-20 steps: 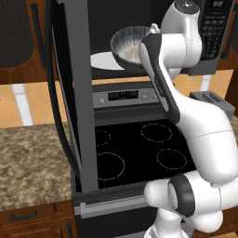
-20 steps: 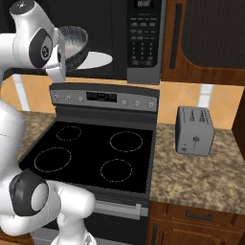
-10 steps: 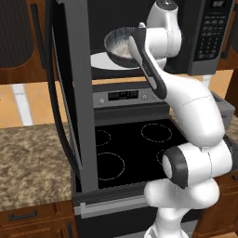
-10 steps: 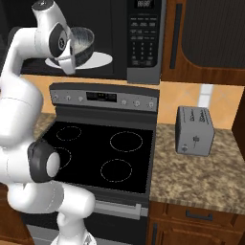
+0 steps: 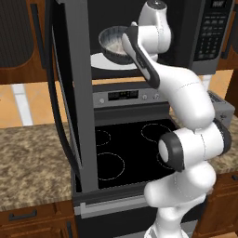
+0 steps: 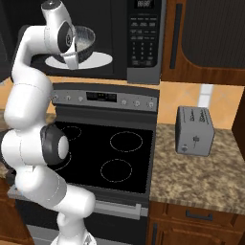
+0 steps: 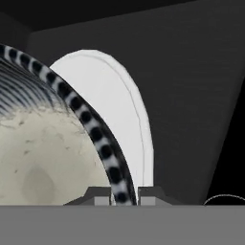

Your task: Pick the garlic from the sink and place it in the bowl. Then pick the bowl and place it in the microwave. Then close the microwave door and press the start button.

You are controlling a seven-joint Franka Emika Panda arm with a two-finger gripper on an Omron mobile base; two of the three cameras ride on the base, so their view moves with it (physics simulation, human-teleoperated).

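Black glass stovetop (image 6: 112, 155) with four ringed burners, silver control panel (image 6: 105, 97) behind it, silver toaster (image 6: 194, 130) on speckled granite counter (image 6: 201, 174), wooden cabinets (image 6: 191, 225) below.

The white arm (image 5: 186, 121) reaches up into the open microwave (image 5: 153, 37), holding the bowl (image 5: 114, 42) tilted above the white turntable plate (image 5: 116, 61). The microwave door (image 5: 69, 88) stands swung wide at left, over the black stove (image 5: 130, 148). The gripper itself appears astride the bowl's rim.
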